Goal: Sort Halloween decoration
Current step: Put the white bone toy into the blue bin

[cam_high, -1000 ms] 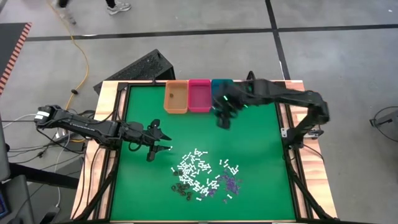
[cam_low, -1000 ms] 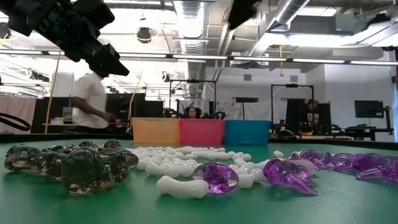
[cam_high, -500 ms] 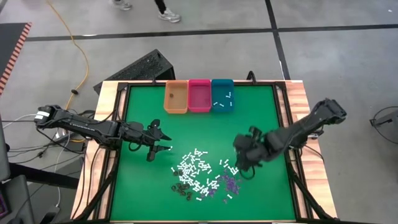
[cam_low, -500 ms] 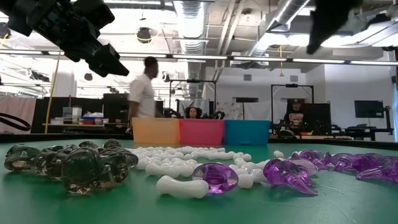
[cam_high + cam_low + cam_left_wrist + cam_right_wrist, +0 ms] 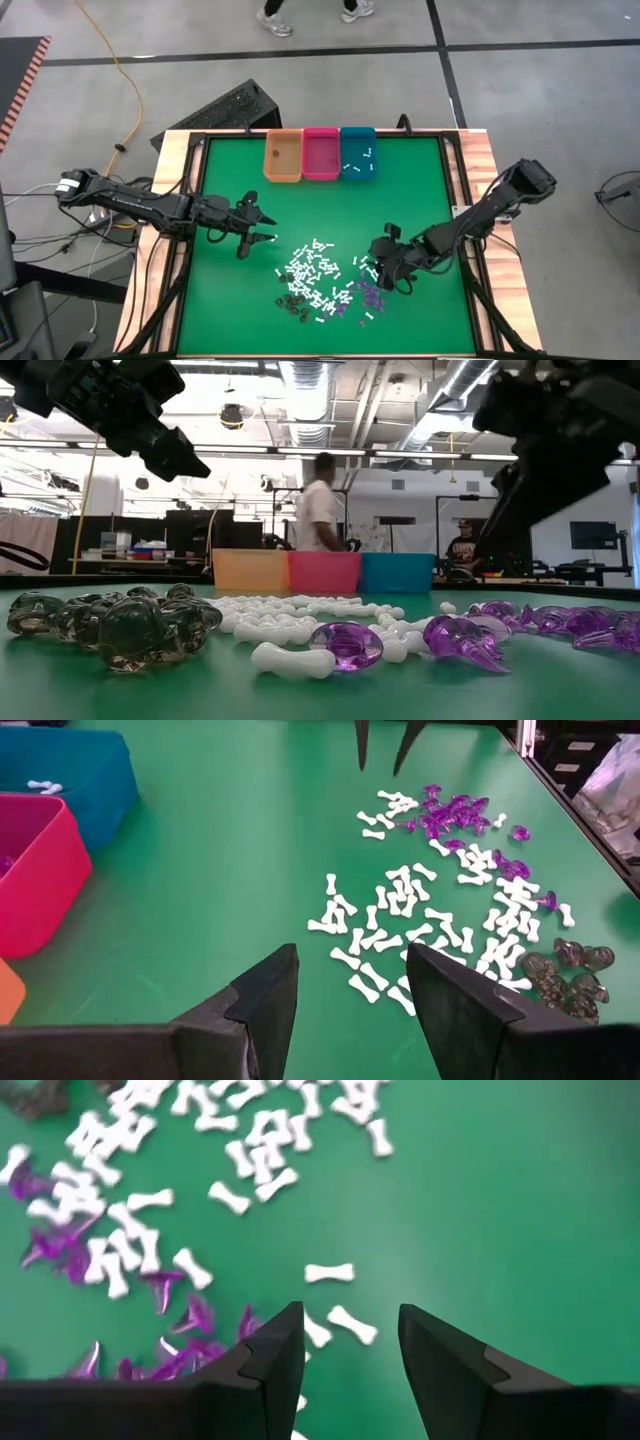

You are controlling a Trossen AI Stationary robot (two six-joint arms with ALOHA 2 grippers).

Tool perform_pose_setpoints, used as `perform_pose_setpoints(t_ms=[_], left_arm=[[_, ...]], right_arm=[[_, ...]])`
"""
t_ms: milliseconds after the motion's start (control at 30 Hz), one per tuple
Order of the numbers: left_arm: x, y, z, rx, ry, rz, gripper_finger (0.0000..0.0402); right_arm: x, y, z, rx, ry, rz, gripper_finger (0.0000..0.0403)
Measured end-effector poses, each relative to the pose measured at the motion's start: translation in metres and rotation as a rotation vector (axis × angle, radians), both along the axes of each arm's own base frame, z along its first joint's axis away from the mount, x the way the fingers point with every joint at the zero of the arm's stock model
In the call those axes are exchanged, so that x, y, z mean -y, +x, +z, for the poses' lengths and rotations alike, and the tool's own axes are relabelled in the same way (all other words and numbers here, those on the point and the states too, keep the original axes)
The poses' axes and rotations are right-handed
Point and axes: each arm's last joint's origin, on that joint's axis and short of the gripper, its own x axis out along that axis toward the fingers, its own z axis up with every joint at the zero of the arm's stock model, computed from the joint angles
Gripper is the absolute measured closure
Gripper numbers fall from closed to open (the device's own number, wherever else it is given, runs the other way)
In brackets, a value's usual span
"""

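Dozens of bone-shaped white sticks (image 5: 385, 940)

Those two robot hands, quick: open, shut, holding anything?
Left hand: open, empty.
Right hand: open, empty, over the white bones.

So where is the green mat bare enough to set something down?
Bare: the mat between the bins and the pile, and its near-left corner. Crowded: the pile itself, with the left gripper and right gripper flanking it.
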Motion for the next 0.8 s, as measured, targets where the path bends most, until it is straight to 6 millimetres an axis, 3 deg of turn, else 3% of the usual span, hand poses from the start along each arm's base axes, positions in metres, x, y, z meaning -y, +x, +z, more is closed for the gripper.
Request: perform_pose_setpoints(t_ms=[433, 800], left_arm=[[-0.003, 0.002, 0.005, 0.053, -0.023, 0.106, 0.0223], [-0.005, 0.002, 0.005, 0.060, -0.011, 0.196, 0.0223]], right_arm=[[0.029, -0.011, -0.041, 0.120, -0.044, 0.080, 0.0212], [0.036, -0.021, -0.053, 0.193, -0.070, 0.165, 0.0212]])
